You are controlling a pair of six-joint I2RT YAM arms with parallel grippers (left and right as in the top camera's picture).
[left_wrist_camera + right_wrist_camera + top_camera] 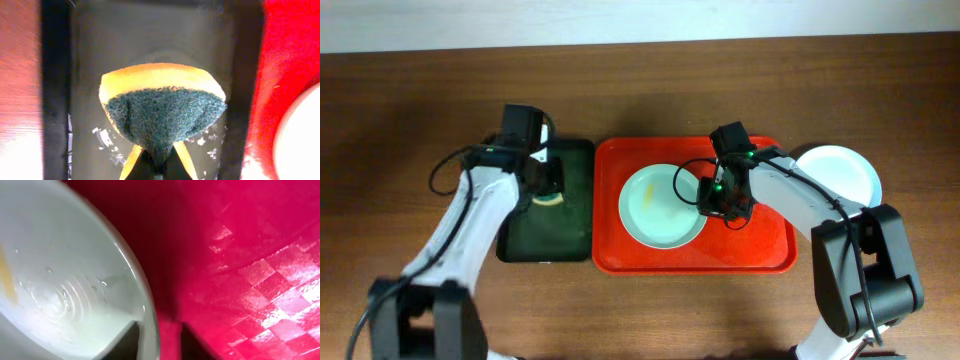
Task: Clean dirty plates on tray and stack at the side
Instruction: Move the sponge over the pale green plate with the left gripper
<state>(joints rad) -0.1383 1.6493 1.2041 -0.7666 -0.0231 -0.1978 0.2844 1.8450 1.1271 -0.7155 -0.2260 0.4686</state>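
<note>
Straddles rim of pale mint round plate (655, 215) on red plastic tray (760, 255), right gripper (159, 327) parted; clamps yellow-green sponge (162, 107) in left gripper (156, 162).

We had the overhead camera fixed high above the tabletop (640, 90), looking straight down on the red tray (750, 250) and the green tray (570, 225) lying side by side. Our left wrist camera looked down from close above the green tray, with the sponge (162, 110) filling mid-frame and the red tray along its right edge. Our right wrist camera sat very near the plate (655, 210) rim, with the right tool (156, 340) at the frame's bottom. All three views shared the red tray.
</note>
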